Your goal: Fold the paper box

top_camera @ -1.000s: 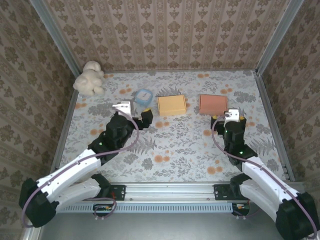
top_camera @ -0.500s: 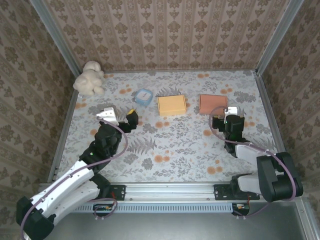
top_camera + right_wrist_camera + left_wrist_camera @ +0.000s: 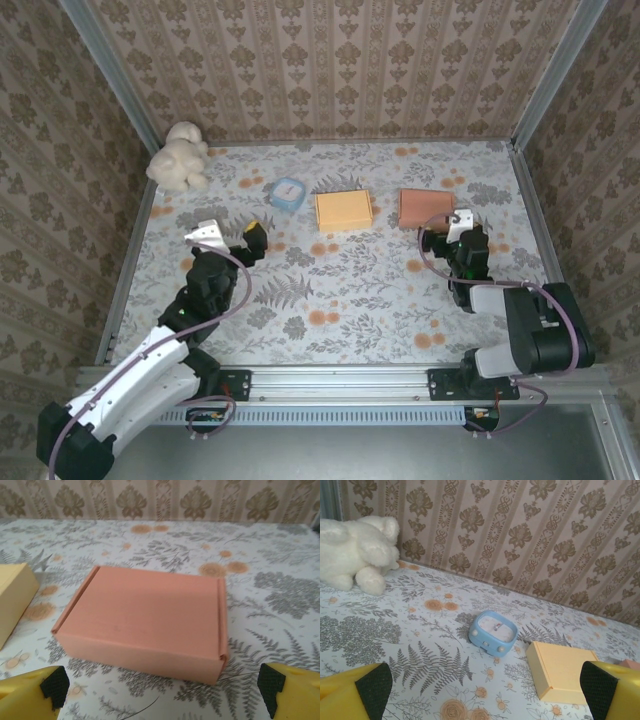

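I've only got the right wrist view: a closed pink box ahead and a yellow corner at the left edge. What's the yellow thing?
Observer: A yellow box, closed too, lying left of the pink box with a gap between them.
Operator: And where's the left gripper?
Observer: The left gripper is open and empty, above the table, on the near side of a small blue case that sits left of the yellow box.
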